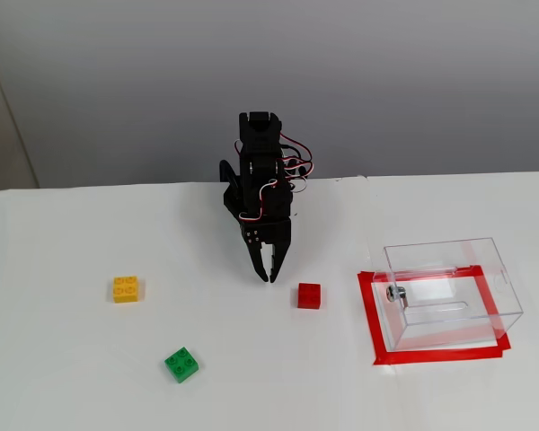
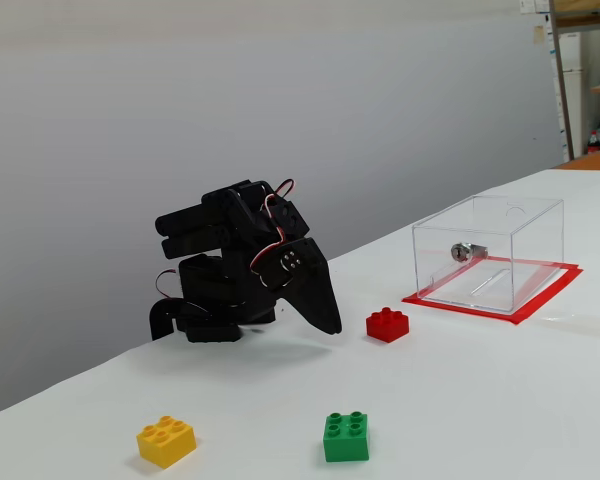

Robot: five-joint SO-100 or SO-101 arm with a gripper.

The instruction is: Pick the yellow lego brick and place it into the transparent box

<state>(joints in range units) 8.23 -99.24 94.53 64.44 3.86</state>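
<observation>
Green brick (image 1: 181, 364) nearest, yellow lego brick (image 1: 125, 288) untouched, alone.

Fixed views: yellow lego brick (image 1: 125, 288) far left on table (image 1: 54, 359); green brick (image 1: 181, 364) nearer camera, right of it; red brick (image 1: 309, 295) between gripper (image 1: 268, 272) and transparent box (image 1: 449, 292), far right.
</observation>
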